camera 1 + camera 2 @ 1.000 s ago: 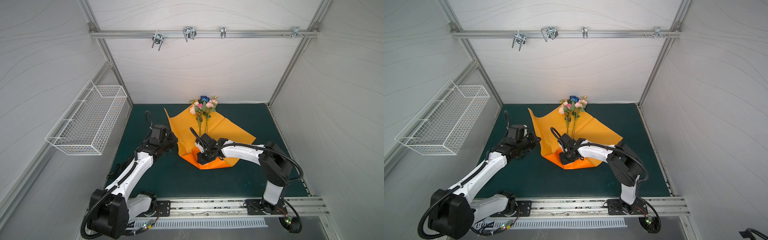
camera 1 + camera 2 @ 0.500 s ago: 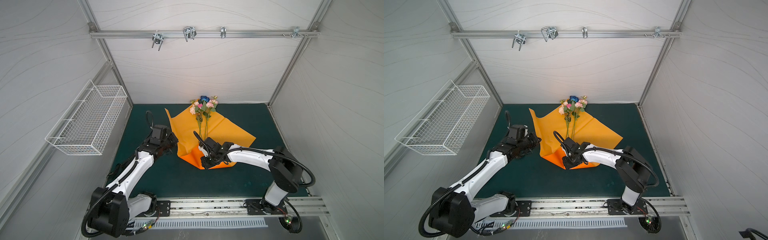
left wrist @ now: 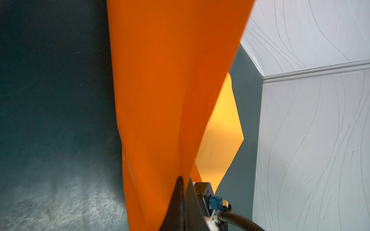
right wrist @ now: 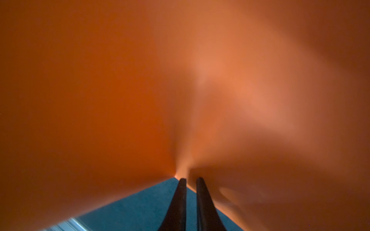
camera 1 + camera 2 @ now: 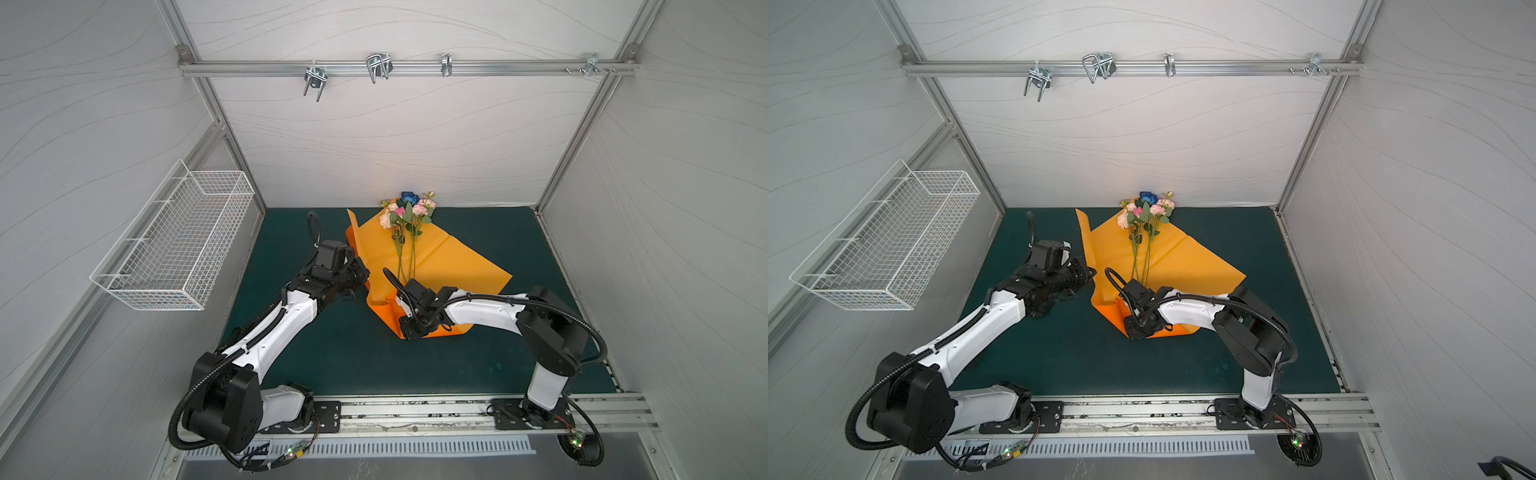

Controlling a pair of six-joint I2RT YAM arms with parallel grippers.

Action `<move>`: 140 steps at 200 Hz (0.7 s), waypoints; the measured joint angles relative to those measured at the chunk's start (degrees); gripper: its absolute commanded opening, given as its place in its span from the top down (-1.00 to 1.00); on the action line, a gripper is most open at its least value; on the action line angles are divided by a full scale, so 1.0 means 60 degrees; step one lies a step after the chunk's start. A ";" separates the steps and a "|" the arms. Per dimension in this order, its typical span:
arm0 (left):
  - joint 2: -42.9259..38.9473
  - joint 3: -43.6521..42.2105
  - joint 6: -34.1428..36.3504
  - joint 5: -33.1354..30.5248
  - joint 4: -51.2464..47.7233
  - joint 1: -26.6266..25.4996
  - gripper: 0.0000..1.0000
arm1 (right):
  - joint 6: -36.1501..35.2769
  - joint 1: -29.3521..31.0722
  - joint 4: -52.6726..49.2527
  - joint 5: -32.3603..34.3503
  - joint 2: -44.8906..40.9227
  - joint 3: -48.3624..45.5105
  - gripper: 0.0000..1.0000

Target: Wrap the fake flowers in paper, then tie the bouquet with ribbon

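Pinching the paper (image 3: 160,100) edge: left gripper (image 3: 183,178), jaws closed. Right gripper (image 4: 191,178) jaws nearly closed at the near corner; grip unclear. Bouquet (image 5: 406,219) lies untied on the paper. Likely step: wrapping; next, fold over stems without shifting them. Right gripper has slid frontward, jaws narrowed, since a second ago.
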 measured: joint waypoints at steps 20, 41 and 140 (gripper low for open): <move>0.0335 0.0251 -0.0015 0.0066 0.0124 -0.0164 1.00 | 0.0073 0.0000 0.0189 0.0044 -0.0066 -0.0127 0.68; 0.0714 0.0499 -0.0040 0.0182 0.0244 -0.0324 1.00 | 0.0157 0.0000 0.0361 0.0259 -0.0375 -0.0503 0.69; 0.1719 0.1643 -0.0033 0.0619 0.0539 -0.1111 1.00 | 0.0663 0.0000 0.1490 0.1749 -0.2412 -0.2178 0.68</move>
